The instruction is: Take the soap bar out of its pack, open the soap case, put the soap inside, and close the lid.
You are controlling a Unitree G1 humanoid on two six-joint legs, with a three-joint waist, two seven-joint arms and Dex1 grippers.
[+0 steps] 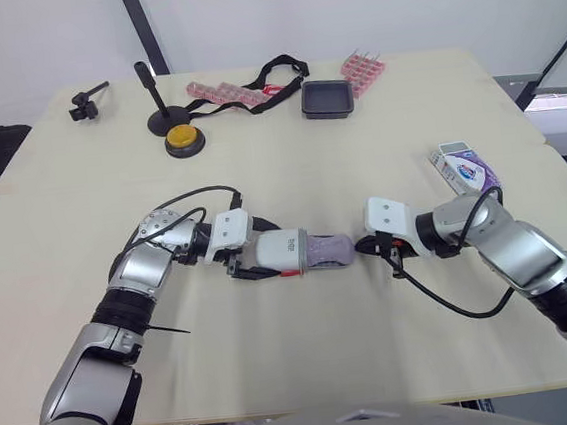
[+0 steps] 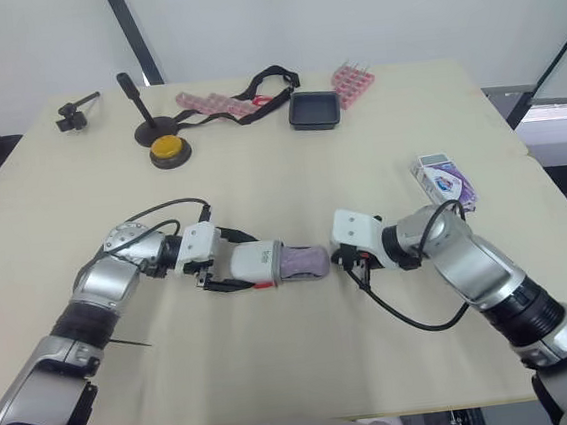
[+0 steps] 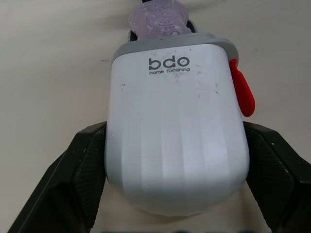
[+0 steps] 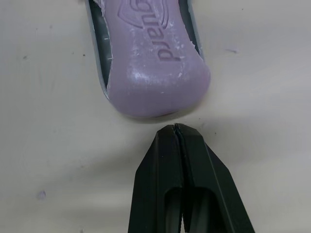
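Note:
A white soap case (image 1: 281, 251) with a grey rim and a red latch (image 3: 241, 89) lies on its side near the middle of the table. My left gripper (image 1: 252, 267) is shut on it, one black finger (image 3: 80, 167) on each side. A lilac soap bar (image 1: 329, 250) sticks halfway out of the case's open end, resting in its dark tray (image 4: 97, 53). My right gripper (image 1: 366, 248) is shut and empty, its tips (image 4: 174, 130) just short of the soap's free end. The purple and white soap pack (image 1: 466, 167) lies at the right.
At the back stand a yellow button (image 1: 184, 139), a black stand (image 1: 161, 112), a black strap (image 1: 270, 73), pink strips (image 1: 224, 93), a black tray (image 1: 327, 98) and a small black clamp (image 1: 86, 101). Cables trail from both wrists.

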